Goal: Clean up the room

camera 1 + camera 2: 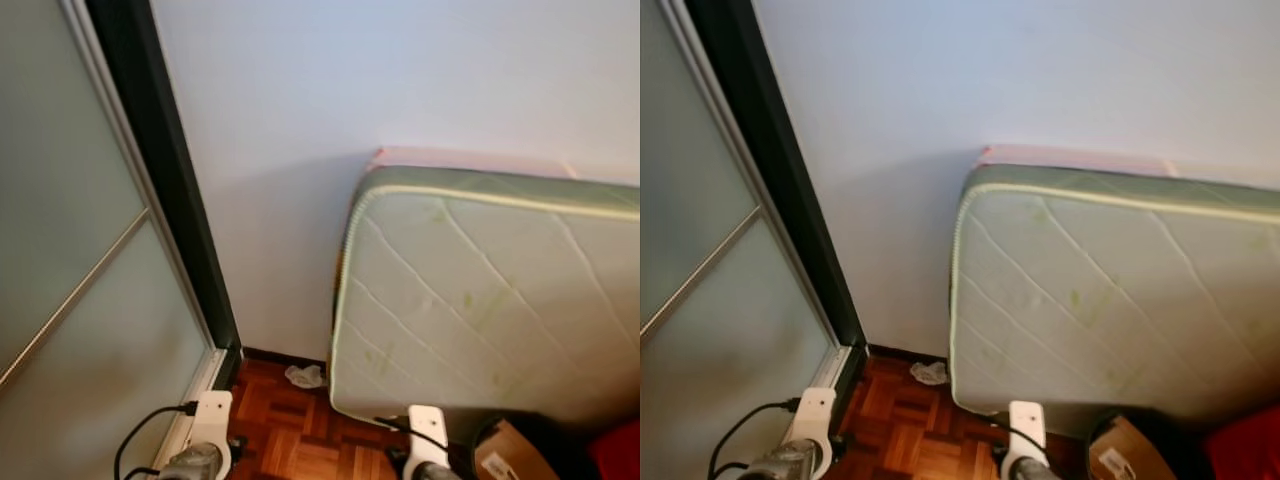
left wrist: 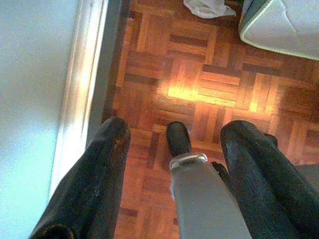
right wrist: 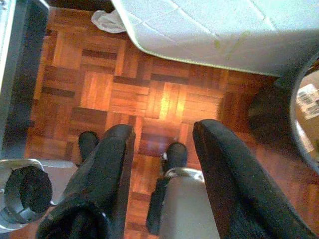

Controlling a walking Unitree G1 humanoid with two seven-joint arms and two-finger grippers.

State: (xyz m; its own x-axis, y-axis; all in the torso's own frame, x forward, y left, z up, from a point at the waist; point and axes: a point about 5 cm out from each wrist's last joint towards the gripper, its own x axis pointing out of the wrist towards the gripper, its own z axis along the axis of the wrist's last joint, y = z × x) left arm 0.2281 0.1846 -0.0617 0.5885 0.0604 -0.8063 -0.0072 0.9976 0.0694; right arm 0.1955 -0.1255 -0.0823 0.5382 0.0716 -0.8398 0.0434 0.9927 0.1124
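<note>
A crumpled white tissue [image 1: 305,376] lies on the parquet floor at the foot of the wall, between the door frame and the mattress; the wrist views show the tissue [image 2: 207,7] [image 3: 109,21] too. Both arms hang low at my sides. My left gripper [image 2: 177,127] is open over the floor beside the door track, with nothing in it. My right gripper [image 3: 165,128] is also open and holds nothing, a short way from the mattress edge. The tissue lies well ahead of both grippers.
A pale green quilted mattress [image 1: 480,300] leans against the white wall on the right. A frosted sliding door with a dark frame [image 1: 185,200] stands on the left. A cardboard box [image 1: 510,455] and a red object [image 1: 620,450] sit at the lower right.
</note>
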